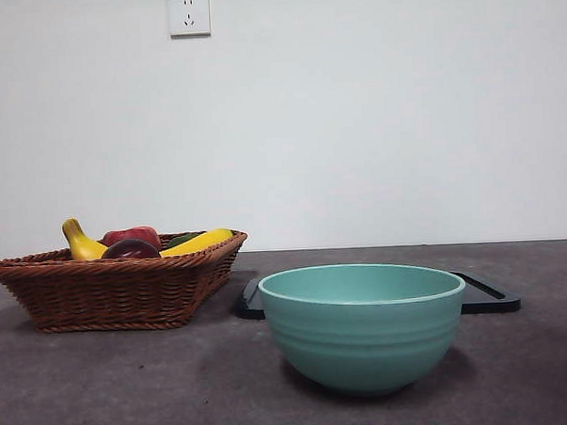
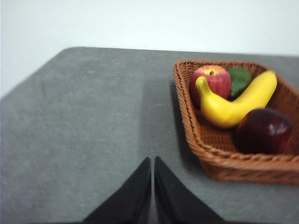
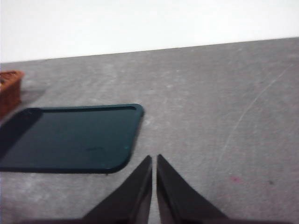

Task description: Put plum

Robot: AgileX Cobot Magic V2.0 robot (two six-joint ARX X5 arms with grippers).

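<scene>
Counter (image 1: 103,390): grey, matte, carries everything; white wall behind with a socket (image 1: 188,13) high up.

Basket (image 1: 117,290): brown wicker, at the left in the front view. Holds a banana (image 1: 195,242), a red apple (image 1: 134,235), a green item (image 2: 239,80) and the plum (image 1: 131,249).

Bowl (image 1: 364,327): teal, ribbed, nearest the front camera, right of the basket and apart from it.

Tray (image 1: 490,298): dark, flat, lying behind the bowl; its ends show on both sides of the bowl.

Plum: dark maroon, glossy, in the basket at the near rim, just beside the banana. The front view shows only its top above the wicker; the left wrist view shows it whole (image 2: 264,130), with the apple across the banana from it.

Left gripper (image 2: 153,161): raised above bare counter, beside the basket and clear of it, pointed down and forward. Fingers (image 2: 140,186) pressed together, nothing between them.

Right gripper (image 3: 154,158): raised above bare counter, just off one corner of the tray (image 3: 70,137), not touching. Fingers (image 3: 177,196) together, holding nothing.

View differences: neither arm shows in the front view. The right wrist view shows part of the tray's top surface and an edge of the basket (image 3: 9,91); no bowl. The left wrist view shows the basket interior; no bowl, no tray.
</scene>
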